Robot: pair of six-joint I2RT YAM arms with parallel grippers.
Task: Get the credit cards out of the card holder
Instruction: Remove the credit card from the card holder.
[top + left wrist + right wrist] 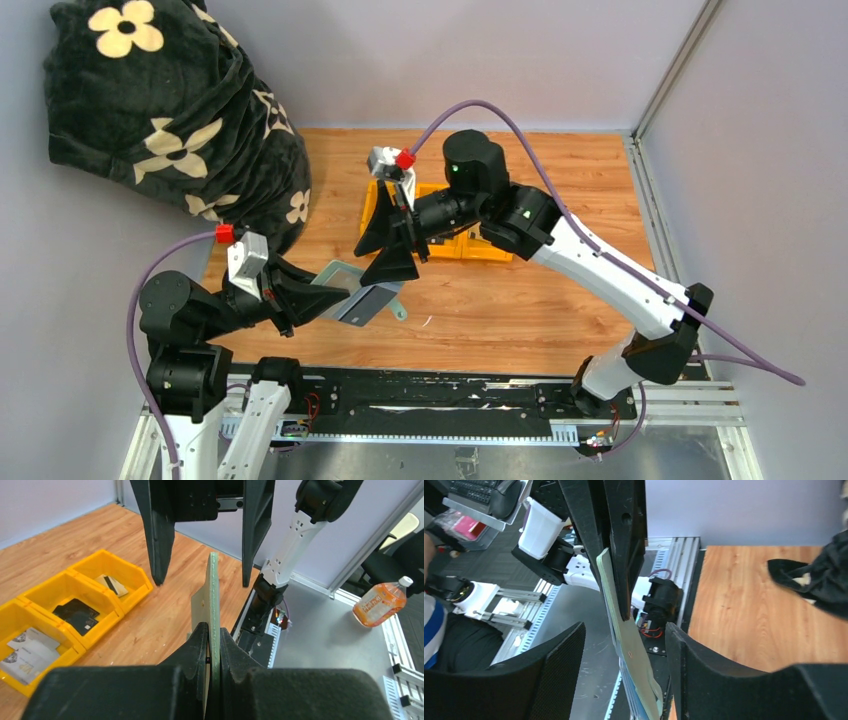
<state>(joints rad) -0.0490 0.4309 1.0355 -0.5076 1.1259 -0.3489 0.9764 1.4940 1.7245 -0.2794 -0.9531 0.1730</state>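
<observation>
My left gripper [345, 298] is shut on the sage-green card holder [365, 302] and holds it above the wooden table. In the left wrist view the card holder [214, 592] stands edge-on between the left gripper's [214, 632] fingers. My right gripper [388, 256] is open just above the holder, its jaws on either side of the holder's free end. The right wrist view shows the card holder [633, 647], with light blue leaves at its lower edge, between the open right gripper's [625, 630] fingers. Credit cards [75, 615] lie in the tray. A grey card shows sticking out of the holder.
A yellow three-compartment tray [492, 252] stands behind the right gripper; in the left wrist view the tray [131, 596] holds a tan card, black cards and grey-white cards. A black flowered cloth bundle [170, 110] fills the back left. An orange bottle [380, 602] lies off the table.
</observation>
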